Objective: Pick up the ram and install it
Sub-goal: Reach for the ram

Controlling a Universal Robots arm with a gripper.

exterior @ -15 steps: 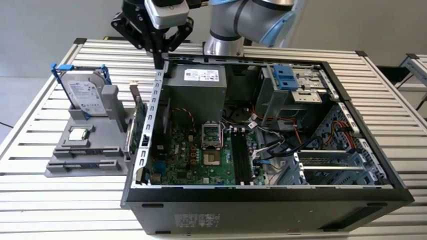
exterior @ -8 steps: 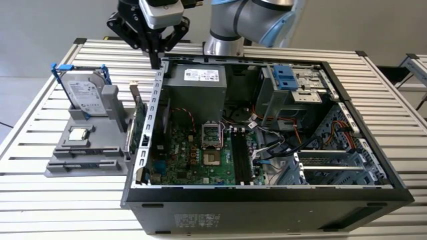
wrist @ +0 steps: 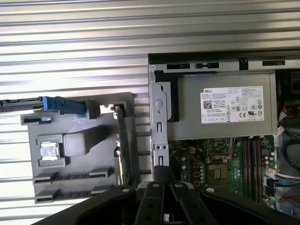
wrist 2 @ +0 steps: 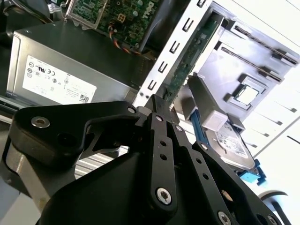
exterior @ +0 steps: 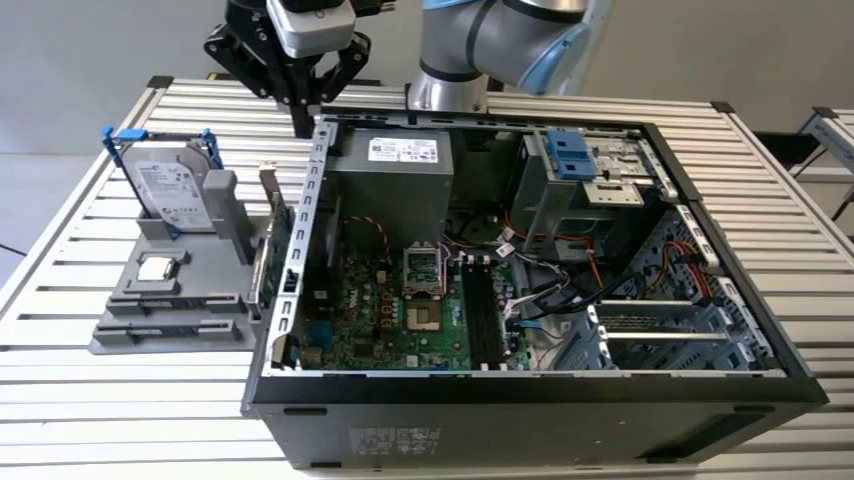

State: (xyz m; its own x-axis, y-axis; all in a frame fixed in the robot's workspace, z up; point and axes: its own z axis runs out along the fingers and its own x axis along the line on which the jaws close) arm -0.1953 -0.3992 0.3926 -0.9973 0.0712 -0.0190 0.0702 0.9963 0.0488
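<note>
The gripper (wrist 2: 156, 104), fingers together, hovers near the expansion card standing edgewise beside the case wall (wrist 2: 169, 57).

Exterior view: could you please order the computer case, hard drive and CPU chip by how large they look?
Largest to smallest:
1. computer case
2. hard drive
3. CPU chip
The differences are plain.

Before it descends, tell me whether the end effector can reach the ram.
Likely yes: the end effector hangs above; the ram stands on edge in the gray holder, top uncovered.
</note>
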